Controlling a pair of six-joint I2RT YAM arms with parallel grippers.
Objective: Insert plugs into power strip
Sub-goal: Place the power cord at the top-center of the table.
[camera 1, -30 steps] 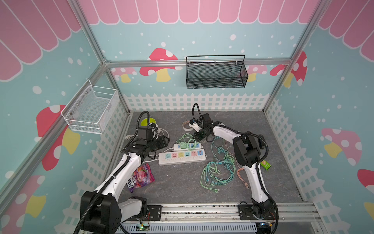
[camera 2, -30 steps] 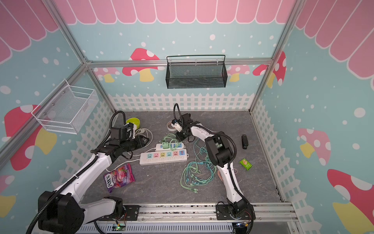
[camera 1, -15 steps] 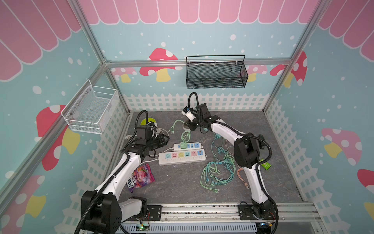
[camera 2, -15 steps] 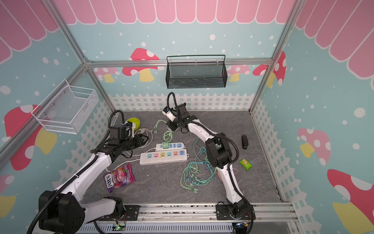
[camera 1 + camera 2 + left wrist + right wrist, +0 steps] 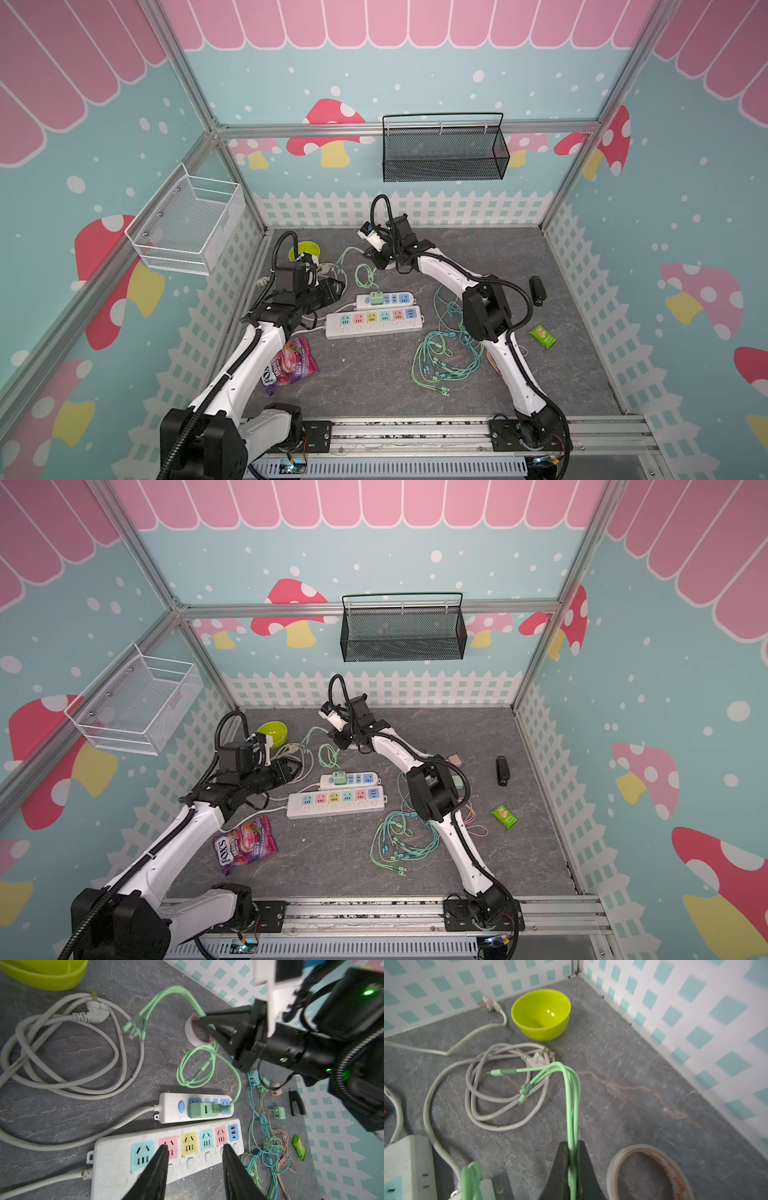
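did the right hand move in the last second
Yes. The right hand, shut on the mint green cable, has pulled away from the short power strip toward the white fence at the back.

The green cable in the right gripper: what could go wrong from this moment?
1. The right gripper is shut on the green cable, which runs to the mint adapter seated in the small power strip. A hard pull may unseat the adapter or drag the strip.
2. The cable's loose ends hang over the coiled white cord and may snag there.
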